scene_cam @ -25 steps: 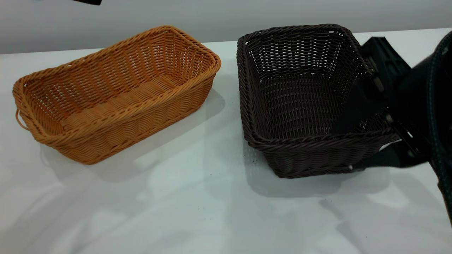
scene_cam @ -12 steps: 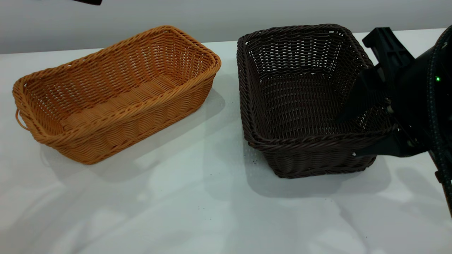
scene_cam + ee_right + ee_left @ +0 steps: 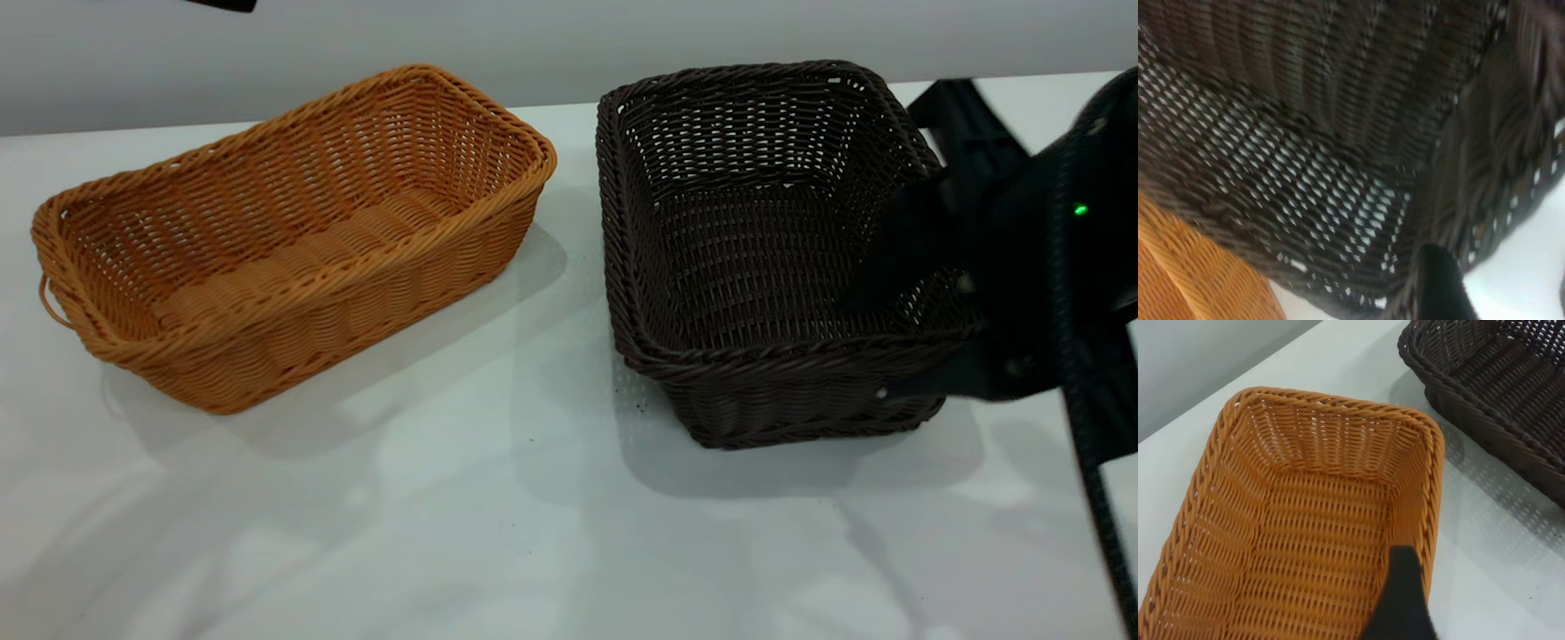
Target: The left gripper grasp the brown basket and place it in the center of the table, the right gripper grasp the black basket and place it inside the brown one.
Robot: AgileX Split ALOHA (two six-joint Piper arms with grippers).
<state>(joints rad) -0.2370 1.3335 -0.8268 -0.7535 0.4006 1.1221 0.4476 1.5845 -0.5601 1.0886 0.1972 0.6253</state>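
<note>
Black basket (image 3: 765,258) sits on the table (image 3: 498,533), right of the brown basket (image 3: 284,231), apart. Right gripper (image 3: 876,347) straddles its front wall, spread, not clamped. Step: grasping. Next: close, lift. Left gripper (image 3: 1401,600) hovers over the brown basket; spread unclear.

light: bright, soft | table (image 3: 498,533): glare, soft shadows | right wrist: motion-blurred

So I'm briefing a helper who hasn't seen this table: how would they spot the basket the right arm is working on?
On the glossy white table stand two rectangular woven wicker baskets, apart. Take the one on the right arm's side, where the right gripper straddles its wall, one finger inside and one outside. This black basket is very dark brown-black, unlike the orange-tan brown basket.
</note>
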